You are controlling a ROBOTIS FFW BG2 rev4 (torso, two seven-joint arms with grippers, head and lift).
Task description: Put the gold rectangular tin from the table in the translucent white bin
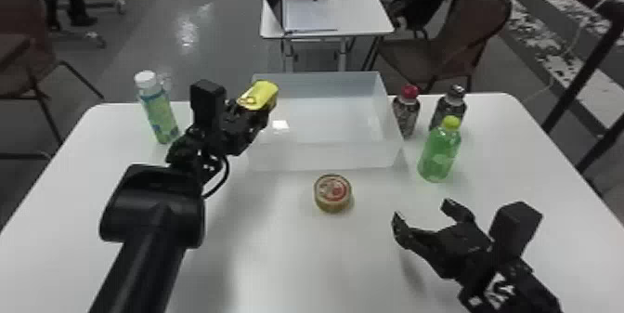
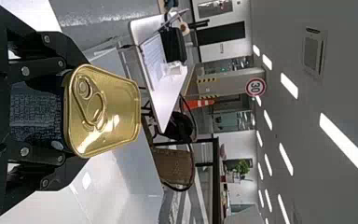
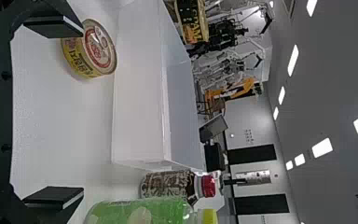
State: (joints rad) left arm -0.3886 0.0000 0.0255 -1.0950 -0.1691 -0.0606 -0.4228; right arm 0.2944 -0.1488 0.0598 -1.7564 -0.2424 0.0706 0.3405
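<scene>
Gold rectangular tin (image 1: pixel 261 94) is up in the air, hugged tight by the left jaws (image 1: pixel 247 117), at the left side of the translucent white bin (image 1: pixel 325 156). The right jaws (image 1: pixel 421 211) are wide apart, near the round can (image 1: pixel 332 193) on the white table (image 1: pixel 288 261). A green bottle (image 1: pixel 438 154) stands near the bin's right side.

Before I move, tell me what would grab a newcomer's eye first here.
Most likely the shiny gold tin, held up in the left tool at the left edge of the translucent bin, as the head view shows it. Next would come the bright green bottle, upright on the white table to the bin's right, and the round can lying in front of the bin.
</scene>
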